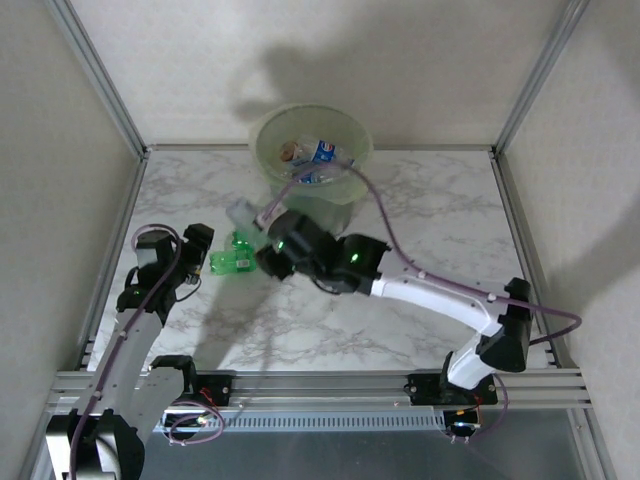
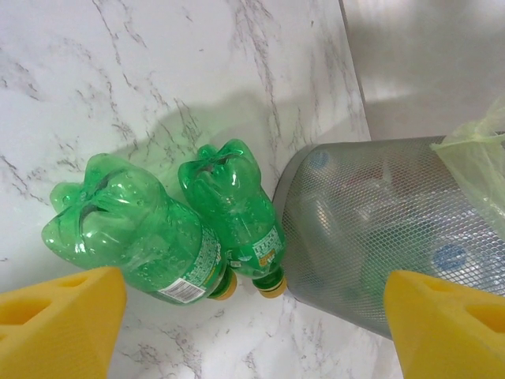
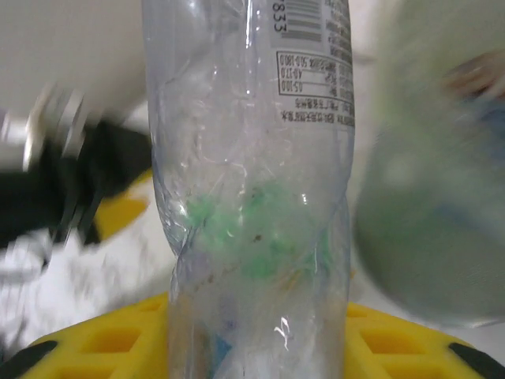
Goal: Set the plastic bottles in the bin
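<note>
**A:** What does the top view give that the wrist views don't?

**B:** The layout. The bin stands at the far side of the table. The right gripper is just in front of the bin with a clear bottle raised off the table. The left gripper is at the left, near the green bottles.

**A:** And the left wrist view?

**B:** It shows detail. The green bottles lie side by side with their yellow caps toward the bin, and one cap looks to touch its wall. The yellow pads stand wide apart with nothing between them.

**A:** The right wrist view?

**B:** It shows the grip. The clear bottle stands upright between the yellow fingers, which are clamped on its crumpled waist. A barcode label is near its top, and the bin is a blur at the right.

**A:** What are the counts?

**B:** There is one bin. Two green bottles are on the table and one clear bottle is held. From above, the bin holds blue-labelled bottles, at least two. I can't tell the exact number.
</note>
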Tool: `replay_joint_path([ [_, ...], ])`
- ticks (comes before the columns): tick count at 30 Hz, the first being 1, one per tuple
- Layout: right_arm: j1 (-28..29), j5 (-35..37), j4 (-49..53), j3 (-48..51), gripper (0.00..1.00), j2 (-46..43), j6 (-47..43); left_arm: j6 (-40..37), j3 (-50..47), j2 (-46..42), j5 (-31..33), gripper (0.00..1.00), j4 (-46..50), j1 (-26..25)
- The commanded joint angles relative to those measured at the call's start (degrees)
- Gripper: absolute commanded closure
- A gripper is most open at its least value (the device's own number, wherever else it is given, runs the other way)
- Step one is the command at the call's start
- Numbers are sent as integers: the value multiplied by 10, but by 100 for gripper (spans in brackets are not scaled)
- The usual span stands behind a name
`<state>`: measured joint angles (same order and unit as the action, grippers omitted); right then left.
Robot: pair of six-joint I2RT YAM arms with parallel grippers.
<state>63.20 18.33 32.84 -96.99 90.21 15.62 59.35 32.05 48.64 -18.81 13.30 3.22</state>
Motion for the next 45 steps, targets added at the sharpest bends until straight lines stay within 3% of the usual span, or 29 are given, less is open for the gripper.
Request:
replay_joint_path([
  [1, -66, 15, 32, -84, 57, 4, 53, -13, 4, 7, 6, 16, 1, 5],
  [12, -230, -115, 138, -394, 57, 203, 130, -20, -5, 14, 14, 17, 10, 4],
  [17, -231, -181, 93, -396, 57, 235, 168, -14, -13, 14, 13, 16, 6, 5],
  [24, -231, -208, 83, -391, 54, 267, 190, -15, -20, 15, 14, 16, 4, 5],
  [32, -231, -206, 76, -370, 23, 262, 192, -16, -22, 10, 19, 13, 9, 4],
  [42, -231, -194, 70, -365, 26, 230, 182, -7, -27, 5, 18, 12, 12, 4],
  [45, -207, -179, 60, -341, 27, 197, 164, -3, -30, 6, 13, 11, 12, 3],
])
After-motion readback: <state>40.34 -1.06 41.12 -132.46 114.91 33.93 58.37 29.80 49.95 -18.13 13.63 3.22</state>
